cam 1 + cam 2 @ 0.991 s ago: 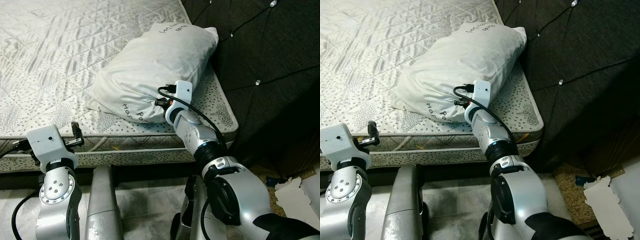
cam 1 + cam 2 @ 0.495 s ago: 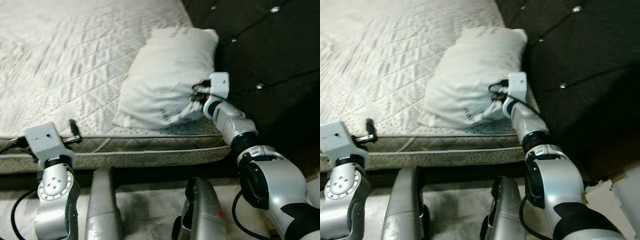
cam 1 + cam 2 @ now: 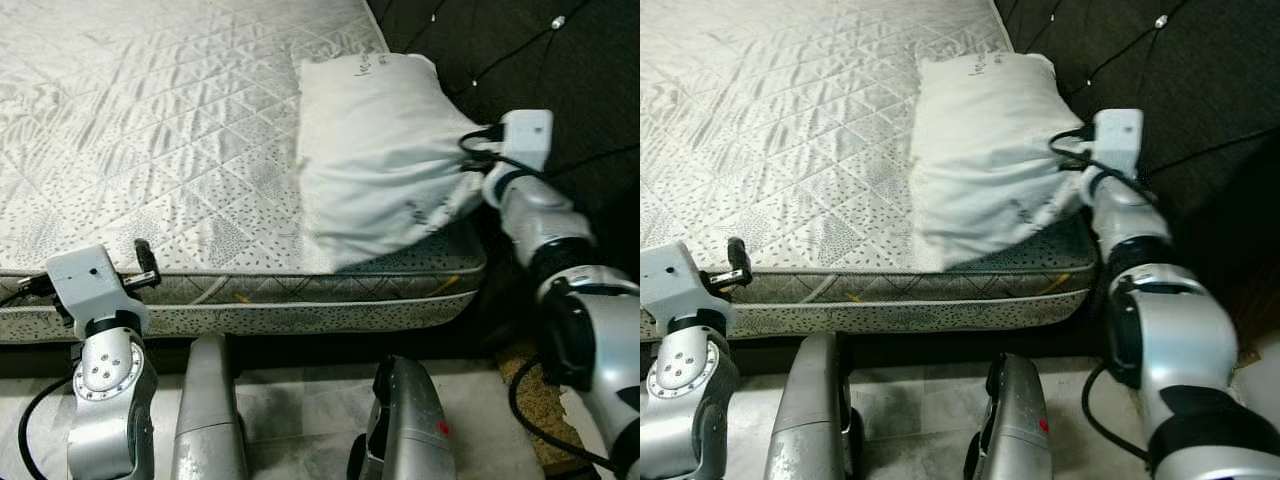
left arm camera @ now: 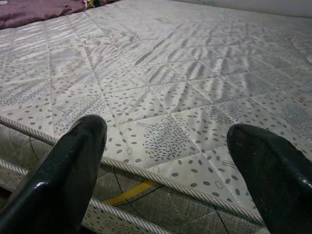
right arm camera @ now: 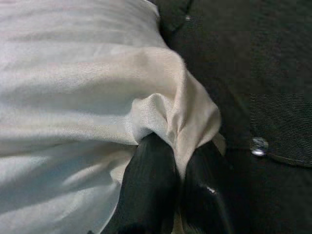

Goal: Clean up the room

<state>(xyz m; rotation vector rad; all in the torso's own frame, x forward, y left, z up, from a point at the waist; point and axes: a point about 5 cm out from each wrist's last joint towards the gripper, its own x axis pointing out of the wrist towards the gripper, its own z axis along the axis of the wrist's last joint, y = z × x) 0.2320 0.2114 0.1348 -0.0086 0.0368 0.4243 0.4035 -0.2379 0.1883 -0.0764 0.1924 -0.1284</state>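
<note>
White pillow (image 3: 380,160) swung toward headboard (image 3: 560,70), corner bunched in right tool (image 5: 178,165)

Right arm extended toward 2 o'clock; right gripper (image 5: 178,180) — fingers pinched together on a fold of pillow (image 3: 375,150); left gripper (image 4: 165,170) at 8 o'clock — fingers spread.
</note>
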